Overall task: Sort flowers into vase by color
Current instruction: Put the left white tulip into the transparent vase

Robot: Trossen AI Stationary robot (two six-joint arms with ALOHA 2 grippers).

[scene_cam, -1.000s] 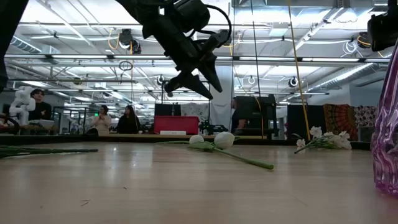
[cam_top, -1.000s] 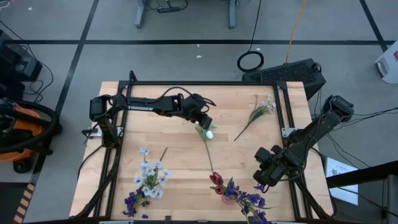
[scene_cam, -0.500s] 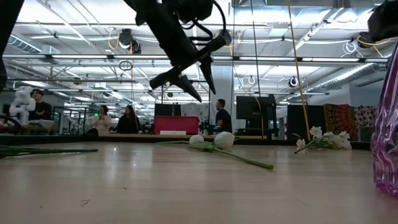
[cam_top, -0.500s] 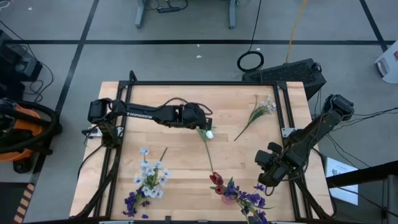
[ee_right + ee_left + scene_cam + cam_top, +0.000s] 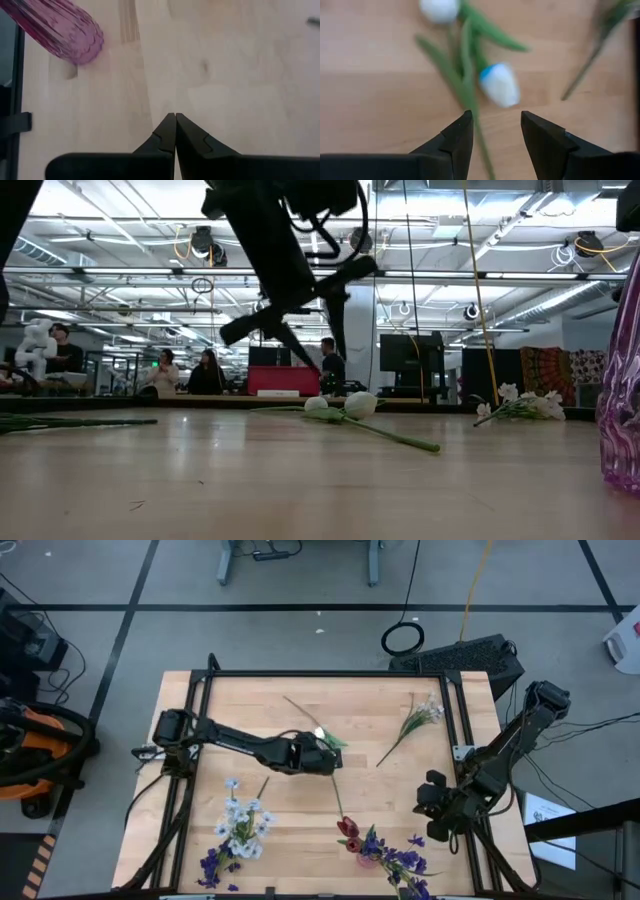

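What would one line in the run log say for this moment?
left claw: open above white tulips | right claw: shut, empty, waiting near pink vase | white tulips: lying on table

From above you see a grey floor point(image 5: 300, 630) with dark lines at the top, a wooden table point(image 5: 370, 700) in the middle; from low down, bright ceiling lights point(image 5: 120, 240) up high, people sitting point(image 5: 185, 375) far left

Pale wood surface point(image 5: 300, 700), smooth grain with a matt sheen. Ribbed pink vase point(image 5: 60, 31), glossy and see-through. White tulip point(image 5: 500, 91) looks soft plastic. Left hand point(image 5: 492, 131), matt black plastic.
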